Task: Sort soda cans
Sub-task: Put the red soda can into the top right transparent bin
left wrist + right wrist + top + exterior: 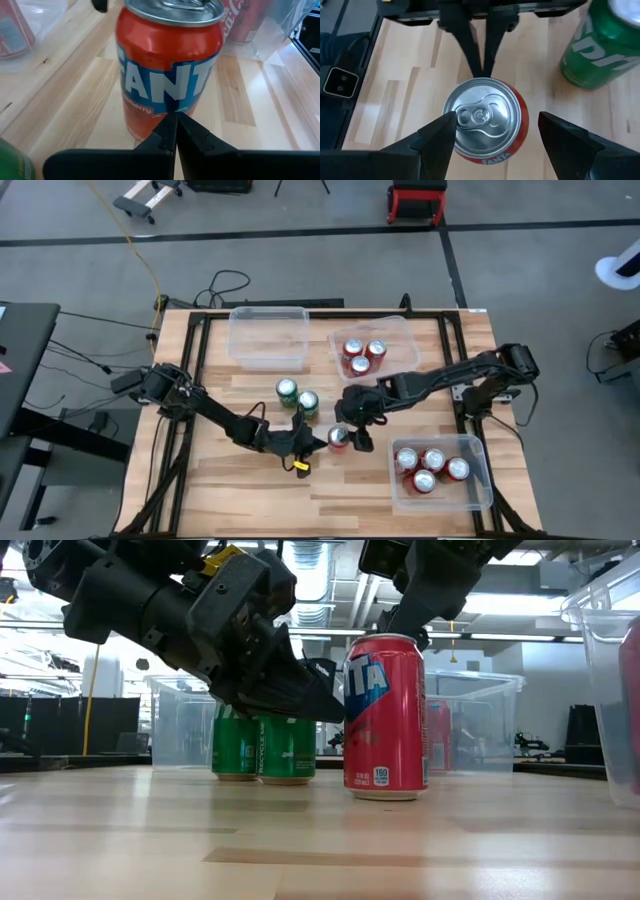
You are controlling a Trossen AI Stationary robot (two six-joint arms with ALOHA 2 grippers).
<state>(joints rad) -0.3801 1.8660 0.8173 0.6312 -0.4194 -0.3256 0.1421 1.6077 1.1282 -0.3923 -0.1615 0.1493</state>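
Note:
A red Fanta can stands upright on the wooden table, near the middle. My left gripper comes in low from the table's left, shut, its tips at the can's side. My right gripper hangs open over the can from the right, one finger on each side of the silver top. Two green cans stand close together just beyond, toward the far left of the red one. My left gripper has its shut fingertips against the side wall of the red can about halfway up, coming nearly level from the table's left. The can stands upright on the table. My right gripper: one finger overlaps the can's rim; I cannot tell whether it touches.
An empty clear bin sits at the far edge. Right of it a clear bin holds three red cans. Another clear bin at the near right holds several red cans. Bare wood lies along the near edge.

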